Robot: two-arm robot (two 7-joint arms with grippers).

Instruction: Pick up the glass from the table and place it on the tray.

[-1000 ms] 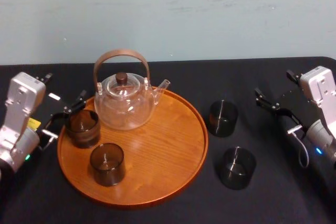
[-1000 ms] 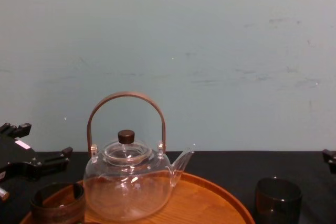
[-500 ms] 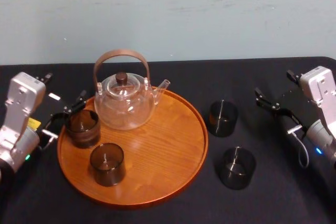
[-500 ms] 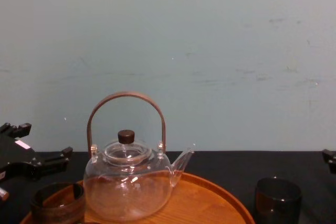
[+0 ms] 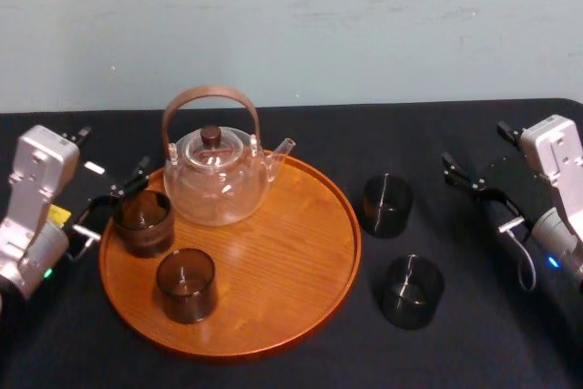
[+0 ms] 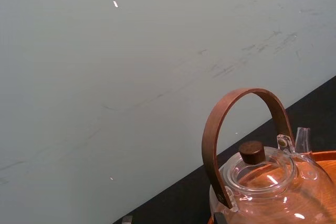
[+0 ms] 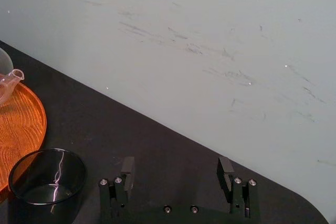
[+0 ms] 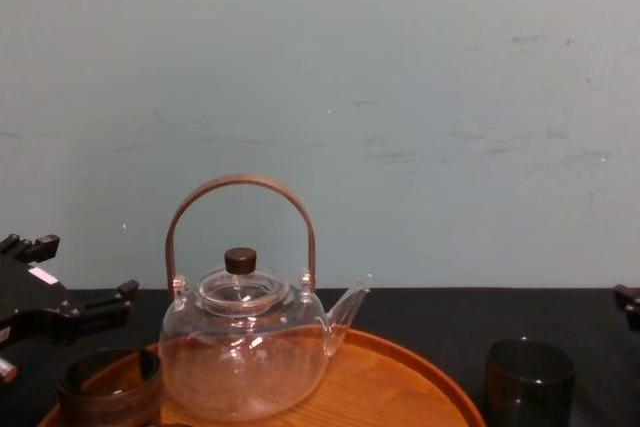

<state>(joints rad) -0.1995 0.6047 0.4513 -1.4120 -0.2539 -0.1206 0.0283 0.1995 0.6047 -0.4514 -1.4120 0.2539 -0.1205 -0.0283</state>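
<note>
Here's the glass (image 5: 387, 205), standing upright on the black surface (image 5: 410, 134) just off the tray's (image 5: 282, 252) right rim, with a second glass (image 5: 412, 291) nearer the robot. It sits on the right side, so this looks like the right arm's job, and the right gripper (image 5: 476, 149) hangs near it, jaws spread wide, likely wide enough to take the tumbler's straight wall. The right wrist view shows the glass (image 7: 47, 179) off to one side of the jaws rather than between them, so I'd say the reach hasn't begun. Over on the left, the left gripper (image 5: 111, 152) hovers at the tray's left rim beside a banded cup (image 5: 143, 222), jaws also wide, holding nothing. The teapot (image 5: 217, 179) and another tumbler (image 5: 186, 284) crowd the tray's left half, so its bare right half looks like the natural landing spot.
</note>
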